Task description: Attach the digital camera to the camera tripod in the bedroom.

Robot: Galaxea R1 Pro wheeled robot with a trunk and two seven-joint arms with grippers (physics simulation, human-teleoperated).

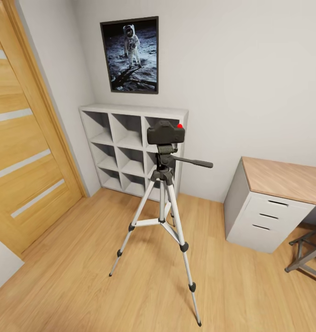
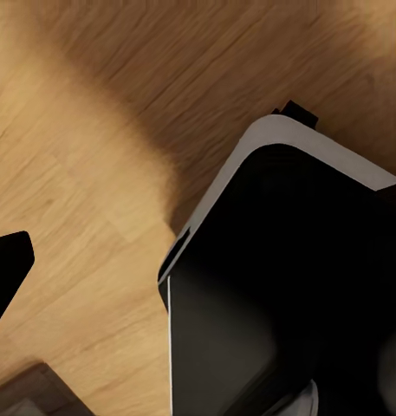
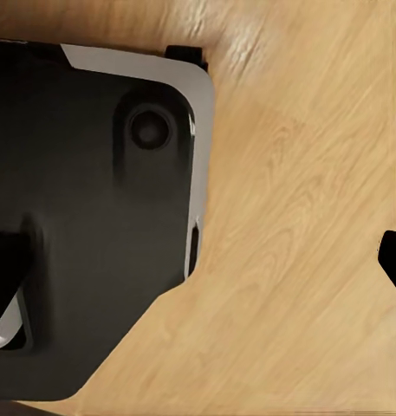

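Observation:
The digital camera, a small black box with a red dot on its top right corner, sits on the dark grey head of the camera tripod. The tripod stands upright on the wood floor, its silver legs spread and its pan handle pointing right. Both arms hang low by my base, away from the tripod. My left gripper looks down at the floor with one dark fingertip at the picture's edge. My right gripper is open, one fingertip wide to the side, and nothing is held.
A white cube shelf stands against the wall behind the tripod under an astronaut poster. An oak door is at the left. A white desk with drawers is at the right. My dark base sits on the wood floor.

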